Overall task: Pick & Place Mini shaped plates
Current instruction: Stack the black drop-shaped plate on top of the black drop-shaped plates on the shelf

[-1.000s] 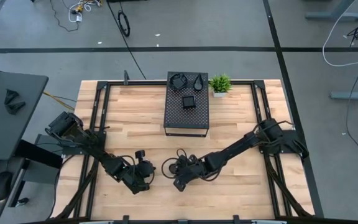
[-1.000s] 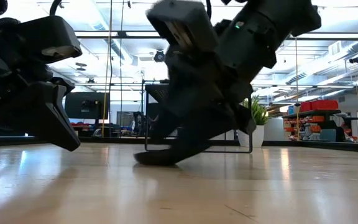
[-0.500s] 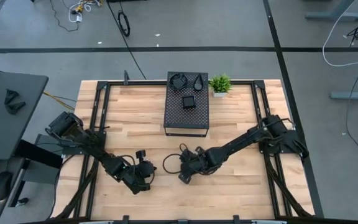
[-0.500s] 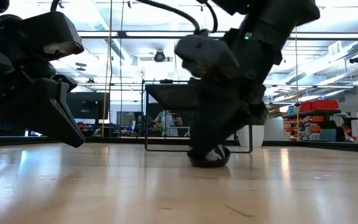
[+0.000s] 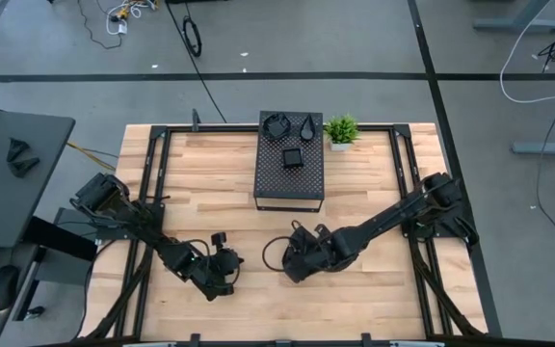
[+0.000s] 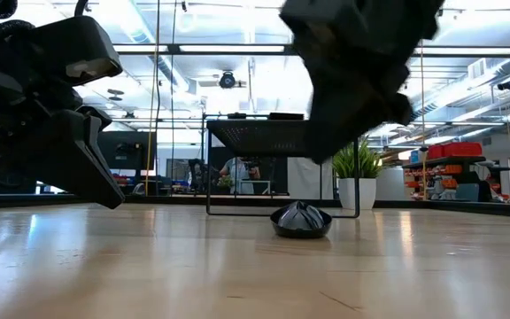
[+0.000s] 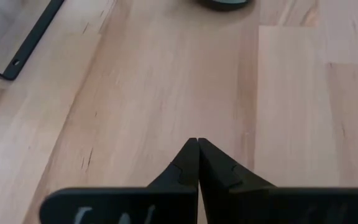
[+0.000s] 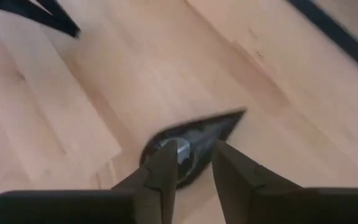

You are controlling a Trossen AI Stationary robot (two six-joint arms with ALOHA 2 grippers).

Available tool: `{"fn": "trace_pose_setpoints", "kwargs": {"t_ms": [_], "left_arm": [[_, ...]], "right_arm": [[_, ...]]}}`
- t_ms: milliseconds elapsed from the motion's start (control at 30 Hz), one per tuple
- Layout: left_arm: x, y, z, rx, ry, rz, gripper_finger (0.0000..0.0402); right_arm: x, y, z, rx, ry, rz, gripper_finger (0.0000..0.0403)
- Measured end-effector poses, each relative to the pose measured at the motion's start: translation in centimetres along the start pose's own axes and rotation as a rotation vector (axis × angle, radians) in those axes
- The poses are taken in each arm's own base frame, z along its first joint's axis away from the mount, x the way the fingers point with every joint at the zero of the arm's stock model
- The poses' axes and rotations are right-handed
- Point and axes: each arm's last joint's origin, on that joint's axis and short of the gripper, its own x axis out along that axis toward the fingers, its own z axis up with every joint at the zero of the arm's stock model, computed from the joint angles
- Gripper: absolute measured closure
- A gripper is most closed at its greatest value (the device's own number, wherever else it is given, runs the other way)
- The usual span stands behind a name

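One mini shaped plate (image 6: 301,221), a glossy black teardrop dish, lies flat on the wooden table near its middle front (image 5: 274,253). My right gripper (image 8: 194,148) hangs above it, open, its fingers on either side of the plate's round end (image 8: 166,140) and clear of it; the low view shows a gap between the plate and my right gripper (image 6: 352,97). To the left, my left gripper (image 7: 194,144) stays shut just over the table (image 5: 225,266). Three more plates (image 5: 293,158) lie on the black perforated box (image 5: 290,188).
The perforated box stands at the table's far middle, with a small green potted plant (image 5: 341,130) at its right. Black frame rails (image 5: 152,183) run along the table's left and right sides. Bare wood lies between the box and the two grippers.
My right gripper has risen off the teardrop plate and drawn back toward the table's right edge, tipping more steeply downward. The plate, tilted under the fingers a second ago, now lies flat on the table by itself.
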Motion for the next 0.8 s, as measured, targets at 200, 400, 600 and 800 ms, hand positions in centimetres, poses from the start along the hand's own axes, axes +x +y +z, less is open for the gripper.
{"fn": "trace_pose_setpoints", "kwargs": {"t_ms": [200,400,600,800], "left_arm": [[0.0,0.0,0.0,-0.001,-0.001,-0.001,0.0399],[0.0,0.0,0.0,-0.001,0.000,0.000,0.0399],[0.0,0.0,0.0,-0.001,0.000,0.000,0.0399],[0.0,0.0,0.0,0.000,0.000,0.000,0.0399]], "right_arm": [[1.5,-0.3,-0.7,0.082,-0.007,-0.070,0.0290],[2.4,-0.4,-1.3,0.097,0.007,-0.099,0.0239],[3.8,-0.5,-2.0,0.126,0.033,-0.126,0.0223],[4.4,-0.5,-2.0,0.133,0.028,-0.133,0.0252]]}}
